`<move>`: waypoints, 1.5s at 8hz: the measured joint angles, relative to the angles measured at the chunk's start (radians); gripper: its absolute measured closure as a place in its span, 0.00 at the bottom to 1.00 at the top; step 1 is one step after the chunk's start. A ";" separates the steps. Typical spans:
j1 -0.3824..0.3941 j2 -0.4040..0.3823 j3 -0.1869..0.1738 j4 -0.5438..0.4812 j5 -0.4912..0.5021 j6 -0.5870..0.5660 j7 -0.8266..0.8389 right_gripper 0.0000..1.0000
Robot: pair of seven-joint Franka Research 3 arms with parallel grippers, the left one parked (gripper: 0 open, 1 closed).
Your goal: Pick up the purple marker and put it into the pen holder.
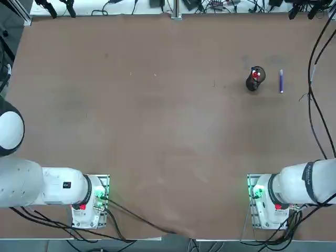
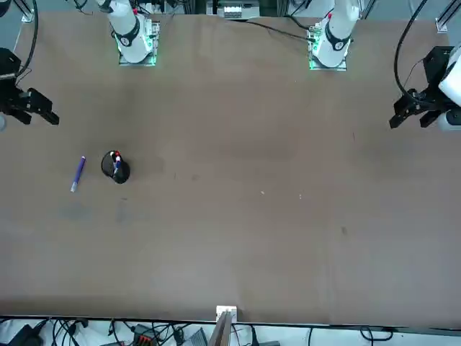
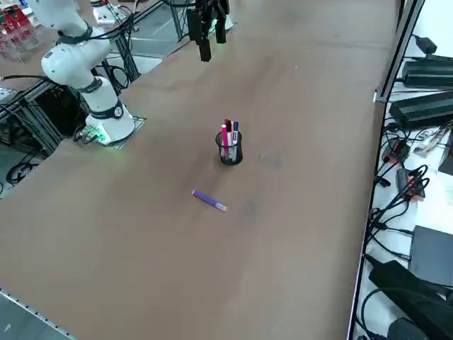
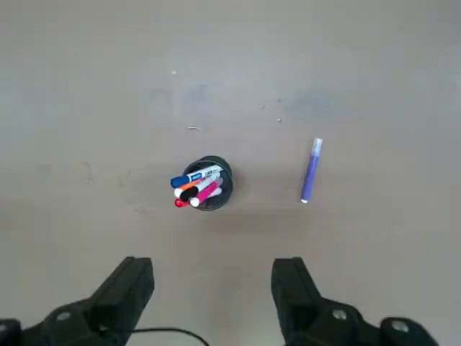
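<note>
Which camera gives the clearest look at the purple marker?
The right wrist view: the purple marker lies flat beside the pen holder, apart from it, beyond the open right gripper. Top, front and side views show it smaller, as a thin stick.

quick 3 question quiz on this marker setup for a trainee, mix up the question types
1. True or false: the purple marker lies flat on the table, apart from the pen holder.
2. The right gripper is: A) shut on the marker B) open, raised clear of the table, holding nothing C) inside the holder.
3. Fill in: the pen holder already holds several ____.

Key: 1 true; 2 B; 3 pens.
</note>
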State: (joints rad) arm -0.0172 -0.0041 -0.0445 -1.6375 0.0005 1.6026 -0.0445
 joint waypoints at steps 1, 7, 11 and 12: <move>0.000 0.000 0.000 0.000 0.000 -0.009 -0.001 0.00; -0.098 0.094 -0.006 -0.014 -0.014 -0.161 0.000 0.00; -0.249 0.312 -0.010 -0.096 -0.014 0.280 0.000 0.00; -0.260 0.352 -0.009 -0.143 -0.013 0.421 0.000 0.00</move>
State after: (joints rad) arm -0.2773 0.3476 -0.0539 -1.7802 -0.0127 2.0234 -0.0448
